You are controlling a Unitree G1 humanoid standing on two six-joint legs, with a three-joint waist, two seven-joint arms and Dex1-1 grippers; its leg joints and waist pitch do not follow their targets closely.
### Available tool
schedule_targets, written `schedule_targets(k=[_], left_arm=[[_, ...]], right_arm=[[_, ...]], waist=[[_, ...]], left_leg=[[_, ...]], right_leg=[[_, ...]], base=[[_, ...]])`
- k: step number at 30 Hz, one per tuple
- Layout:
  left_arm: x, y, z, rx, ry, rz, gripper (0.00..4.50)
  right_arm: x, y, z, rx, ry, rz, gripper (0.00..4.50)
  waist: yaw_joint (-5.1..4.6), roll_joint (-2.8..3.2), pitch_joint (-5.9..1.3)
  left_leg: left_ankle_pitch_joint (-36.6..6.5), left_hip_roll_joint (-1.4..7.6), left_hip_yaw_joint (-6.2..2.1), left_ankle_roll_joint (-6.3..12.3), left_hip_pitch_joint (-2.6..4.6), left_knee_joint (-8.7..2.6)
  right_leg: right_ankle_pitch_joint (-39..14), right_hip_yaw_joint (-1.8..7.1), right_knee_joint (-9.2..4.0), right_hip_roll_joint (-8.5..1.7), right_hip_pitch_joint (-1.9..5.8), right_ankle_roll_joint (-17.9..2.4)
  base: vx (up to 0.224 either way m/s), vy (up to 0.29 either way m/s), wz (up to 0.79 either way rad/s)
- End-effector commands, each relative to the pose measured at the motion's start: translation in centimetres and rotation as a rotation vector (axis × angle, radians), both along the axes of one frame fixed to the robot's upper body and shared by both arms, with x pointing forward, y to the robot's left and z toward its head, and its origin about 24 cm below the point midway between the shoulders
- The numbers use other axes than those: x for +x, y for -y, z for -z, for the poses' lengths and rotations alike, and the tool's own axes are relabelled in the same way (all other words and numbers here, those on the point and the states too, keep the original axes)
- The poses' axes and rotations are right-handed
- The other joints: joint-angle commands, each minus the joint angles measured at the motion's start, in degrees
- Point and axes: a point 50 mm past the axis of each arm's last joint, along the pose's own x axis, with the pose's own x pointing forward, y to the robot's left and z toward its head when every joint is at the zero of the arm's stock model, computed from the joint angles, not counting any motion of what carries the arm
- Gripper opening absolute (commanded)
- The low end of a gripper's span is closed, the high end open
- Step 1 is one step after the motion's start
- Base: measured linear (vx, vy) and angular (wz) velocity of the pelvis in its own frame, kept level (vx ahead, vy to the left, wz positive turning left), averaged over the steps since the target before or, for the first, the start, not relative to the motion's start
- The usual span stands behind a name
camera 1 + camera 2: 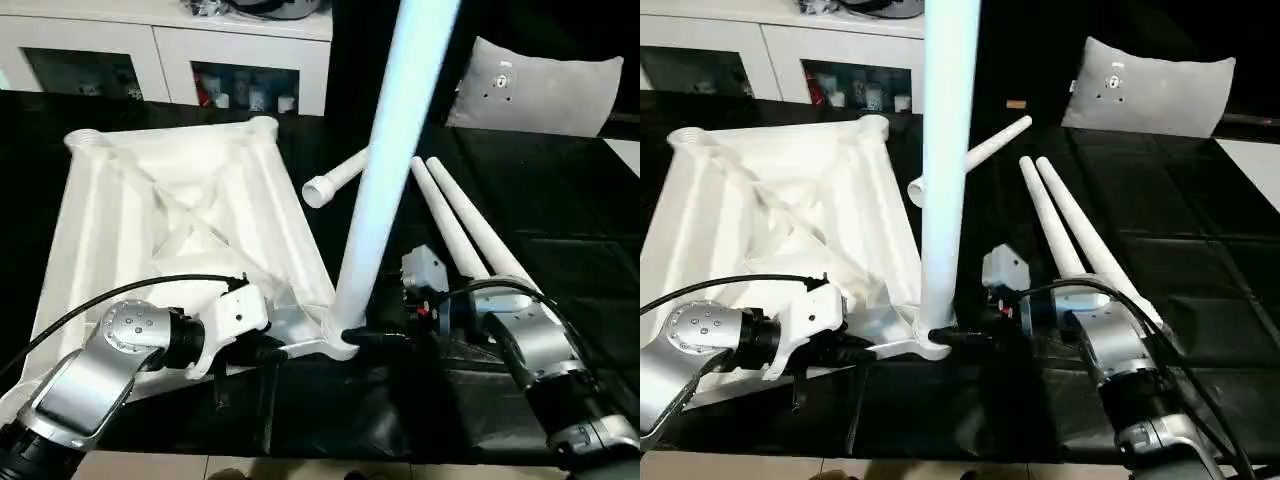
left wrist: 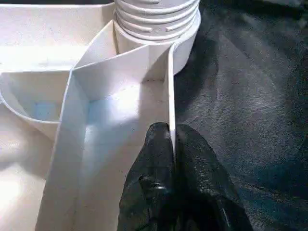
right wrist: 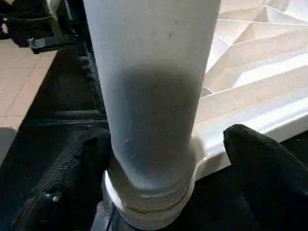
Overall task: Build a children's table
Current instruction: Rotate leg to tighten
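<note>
White tabletop (image 1: 180,210) rim pinched by left fingers (image 2: 159,159); right fingers (image 3: 260,163) spread round upright leg (image 1: 385,170).

White ribbed table top (image 1: 180,220), white legs (image 1: 470,225), black mat (image 1: 560,200).

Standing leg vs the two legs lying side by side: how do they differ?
The standing leg is upright; the two lying legs are flat on the black table. The standing leg sits in a corner socket of the tabletop; the lying legs are loose, clear of it. All are white, round and tapered.
</note>
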Motion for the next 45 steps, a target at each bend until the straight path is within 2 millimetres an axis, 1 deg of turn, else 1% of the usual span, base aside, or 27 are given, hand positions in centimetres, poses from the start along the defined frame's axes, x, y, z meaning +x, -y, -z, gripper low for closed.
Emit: schedule_targets(k=[1, 4, 5, 6, 8, 9, 10, 11, 14, 19, 25, 28, 29, 31, 32, 33, 34, 35, 36, 37, 38, 39, 40, 41, 42, 43, 45], left_arm=[[-0.4, 0.9, -0.4, -0.027, -0.009, 0.094, 0.00], [-0.4, 0.9, -0.4, -0.028, -0.011, 0.103, 0.00], [-0.5, 0.9, -0.4, -0.028, -0.013, 0.107, 0.00], [-0.5, 0.9, -0.4, -0.028, -0.013, 0.108, 0.00], [-0.5, 0.9, -0.4, -0.028, -0.014, 0.110, 0.00], [-0.5, 0.9, -0.4, -0.028, -0.015, 0.111, 0.00], [-0.4, 0.9, -0.4, -0.028, -0.015, 0.111, 0.00], [-0.4, 0.8, -0.4, -0.028, -0.015, 0.112, 0.00], [-0.4, 0.8, -0.5, -0.026, -0.016, 0.114, 0.00], [-0.4, 0.7, -0.5, -0.025, -0.017, 0.116, 0.00], [-0.4, 0.8, -0.5, -0.039, -0.018, 0.097, 0.00], [0.0, 1.5, -0.9, -0.104, -0.004, -0.018, 0.00], [0.2, 1.7, -1.0, -0.118, 0.005, -0.054, 0.00], [0.5, 2.4, -1.1, -0.148, 0.020, -0.132, 0.00], [0.6, 3.0, -1.3, -0.172, 0.035, -0.194, 0.00], [0.6, 3.0, -1.3, -0.172, 0.035, -0.194, 0.00], [0.8, 3.7, -1.3, -0.192, 0.050, -0.247, 0.00], [0.9, 4.4, -1.4, -0.211, 0.061, -0.293, 0.00], [1.0, 4.9, -1.5, -0.220, 0.071, -0.320, 0.00], [1.0, 5.1, -1.5, -0.224, 0.075, -0.332, 0.00], [1.2, 5.8, -1.6, -0.239, 0.093, -0.376, 0.00], [1.2, 5.8, -1.6, -0.239, 0.093, -0.376, 0.00], [1.5, 6.7, -1.8, -0.260, 0.113, -0.429, 0.00], [1.9, 7.6, -2.0, -0.280, 0.131, -0.482, 0.00], [2.3, 8.3, -2.1, -0.287, 0.149, -0.523, 0.00], [2.6, 8.6, -2.3, -0.288, 0.167, -0.554, 0.00], [3.0, 8.8, -2.4, -0.273, 0.188, -0.583, 0.00]], right_arm=[[0.1, 0.0, -0.1, -0.023, 0.003, -0.035, 3.68], [-0.1, -0.1, 0.0, -0.042, -0.007, -0.077, 3.63], [-0.1, -0.2, 0.1, -0.049, -0.010, -0.089, 3.37], [-0.1, -0.2, 0.1, -0.051, -0.011, -0.093, 3.28], [-0.2, -0.2, 0.2, -0.056, -0.015, -0.106, 3.18], [-0.2, -0.2, 0.2, -0.057, -0.017, -0.110, 3.07], [-0.2, -0.2, 0.2, -0.058, -0.020, -0.114, 3.07], [-0.3, -0.2, 0.2, -0.062, -0.022, -0.122, 2.84], [-0.3, -0.2, 0.2, -0.067, -0.025, -0.130, 2.69], [-0.3, -0.2, 0.2, -0.063, -0.039, -0.135, 2.62], [-0.9, -0.5, 0.7, -0.058, -0.073, -0.152, 2.61], [-1.5, -1.1, 1.7, -0.037, -0.159, -0.078, 2.61], [-1.5, -1.4, 1.9, -0.023, -0.185, -0.043, 2.61], [-1.4, -2.4, 2.4, 0.011, -0.220, 0.055, 2.61], [-1.2, -3.3, 2.9, 0.036, -0.227, 0.142, 2.61], [-1.2, -3.3, 2.9, 0.036, -0.227, 0.142, 2.60], [-1.1, -4.1, 3.2, 0.050, -0.231, 0.204, 2.60], [-0.9, -4.9, 3.5, 0.068, -0.244, 0.265, 2.59], [-0.8, -5.3, 3.6, 0.080, -0.256, 0.299, 2.59], [-0.8, -5.5, 3.6, 0.086, -0.261, 0.313, 2.59], [-0.6, -6.3, 3.6, 0.110, -0.276, 0.373, 2.59], [-0.6, -6.3, 3.6, 0.110, -0.276, 0.373, 2.59], [-0.3, -7.1, 3.6, 0.139, -0.299, 0.443, 2.59], [0.1, -7.8, 3.5, 0.167, -0.329, 0.516, 2.59], [0.3, -8.4, 3.5, 0.185, -0.356, 0.568, 2.59], [0.4, -8.7, 3.5, 0.196, -0.376, 0.597, 2.59], [0.5, -8.9, 3.7, 0.196, -0.372, 0.621, 2.59]], waist=[[-0.22, 0.60, -3.26], [-0.20, 0.64, -3.33], [-0.18, 0.69, -3.35], [-0.19, 0.84, -3.32], [-0.16, 0.74, -3.33], [-0.17, 0.71, -3.34], [-0.17, 0.70, -3.32], [-0.17, 0.66, -3.24], [-0.15, 0.68, -3.30], [-0.17, 0.71, -3.34], [-0.15, 0.81, -3.25], [-0.17, 0.77, -3.07], [-0.26, 0.72, -2.87], [-0.31, 0.61, -2.71], [-0.54, 0.60, -2.63], [-0.79, 0.44, -2.59], [-1.09, 0.35, -2.65], [-1.65, 0.30, -2.68], [-2.03, 0.25, -2.64], [-2.16, 0.26, -2.69], [-2.41, 0.19, -2.65], [-2.69, 0.15, -2.55], [-2.65, 0.30, -2.61], [-2.91, 0.24, -2.75], [-2.89, 0.23, -2.85], [-3.05, 0.22, -2.87], [-2.92, 0.33, -3.13]], left_leg=[[-11.5, 2.64, -0.69, 3.05, 0.02, -4.29], [-11.1, 2.66, -0.67, 3.16, 0.04, -4.26], [-10.8, 2.72, -0.69, 3.20, 0.04, -4.27], [-10.8, 2.72, -0.70, 3.18, 0.06, -4.29], [-10.9, 2.73, -0.65, 3.10, 0.08, -4.28], [-11.1, 2.72, -0.68, 3.09, 0.03, -4.29], [-11.1, 2.71, -0.69, 3.08, 0.00, -4.29], [-11.4, 2.69, -0.65, 3.02, 0.06, -4.28], [-11.1, 2.70, -0.69, 3.01, 0.03, -4.27], [-10.8, 2.69, -0.66, 3.07, 0.07, -4.24], [-11.2, 2.71, -0.66, 3.03, 0.11, -4.28], [-11.9, 2.78, -0.70, 2.41, 0.14, -4.44], [-13.1, 2.67, -0.72, 2.22, 0.10, -4.47], [-13.8, 2.66, -0.78, 1.74, 0.13, -4.52], [-14.8, 2.65, -0.90, 1.23, 0.14, -4.52], [-15.0, 2.41, -1.02, 0.82, 0.10, -4.45], [-14.9, 2.34, -1.17, 0.56, -0.19, -4.49], [-15.0, 2.22, -1.35, 0.55, -0.37, -4.46], [-15.1, 2.09, -1.31, 0.84, -0.31, -4.33], [-15.3, 2.04, -1.26, 1.07, -0.24, -4.24], [-15.1, 2.00, -1.22, 1.57, -0.22, -4.19], [-15.0, 1.98, -1.19, 1.86, -0.21, -4.19], [-15.1, 1.91, -1.22, 1.97, -0.19, -4.14], [-14.6, 2.06, -1.27, 1.78, -0.39, -4.21], [-14.2, 2.13, -1.30, 1.78, -0.37, -4.25], [-14.0, 2.17, -1.27, 1.77, -0.47, -4.28], [-13.8, 2.08, -1.25, 2.04, -0.33, -4.23]], right_leg=[[-19.8, 3.97, -4.14, -4.39, 3.10, -10.9], [-19.1, 3.97, -4.03, -4.31, 3.07, -11.1], [-18.6, 3.96, -4.01, -4.32, 3.08, -11.2], [-18.3, 3.96, -3.96, -4.28, 3.04, -11.4], [-17.5, 4.00, -3.88, -4.25, 3.08, -11.7], [-17.8, 3.98, -3.87, -4.28, 3.16, -11.7], [-18.1, 3.98, -3.92, -4.31, 3.18, -11.6], [-19.1, 3.99, -4.08, -4.33, 3.09, -11.3], [-19.1, 4.00, -4.01, -4.33, 3.13, -11.2], [-18.1, 3.98, -3.92, -4.26, 3.11, -11.6], [-18.3, 3.99, -3.97, -4.22, 3.08, -11.5], [-19.6, 4.02, -4.09, -4.18, 3.15, -11.1], [-21.9, 3.95, -4.36, -4.19, 3.01, -10.5], [-24.4, 3.90, -4.64, -4.24, 3.01, -9.4], [-27.0, 3.81, -4.94, -4.37, 2.93, -8.5], [-29.6, 3.61, -5.33, -4.48, 2.85, -7.4], [-30.3, 3.48, -5.30, -4.54, 3.12, -6.8], [-31.5, 3.30, -5.56, -4.53, 3.12, -5.8], [-32.1, 3.29, -5.86, -4.50, 2.88, -5.3], [-32.4, 3.31, -5.92, -4.44, 2.77, -5.1], [-32.6, 3.34, -6.11, -4.43, 2.62, -5.0], [-32.5, 3.31, -6.14, -4.33, 2.46, -5.0], [-32.8, 3.19, -6.23, -4.32, 2.48, -4.8], [-31.2, 3.21, -6.01, -4.18, 2.56, -5.0], [-30.5, 3.25, -6.00, -4.28, 2.59, -5.1], [-29.6, 3.28, -5.87, -4.17, 2.55, -5.3], [-27.9, 3.20, -5.80, -4.22, 2.57, -5.3]], base=[[0.000, 0.000, 0.00], [0.000, 0.000, 0.00], [0.000, 0.000, 0.00], [0.000, 0.000, 0.00], [0.000, 0.000, 0.00], [0.000, 0.000, 0.00], [0.000, 0.000, 0.00], [0.000, 0.000, 0.00], [0.000, 0.000, 0.00], [0.000, 0.000, 0.00], [0.000, 0.000, 0.00], [0.000, 0.000, 0.00], [0.000, 0.000, 0.00], [0.000, 0.000, 0.00], [0.000, 0.000, 0.00], [0.000, 0.000, 0.00], [0.000, 0.000, 0.00], [0.000, 0.000, 0.00], [0.000, 0.000, 0.00], [0.000, 0.000, 0.00], [0.000, 0.000, 0.00], [0.000, 0.000, 0.00], [0.000, 0.000, 0.00], [0.000, 0.000, 0.00], [0.000, 0.000, 0.00], [0.000, 0.000, 0.00], [0.000, 0.000, 0.00]])
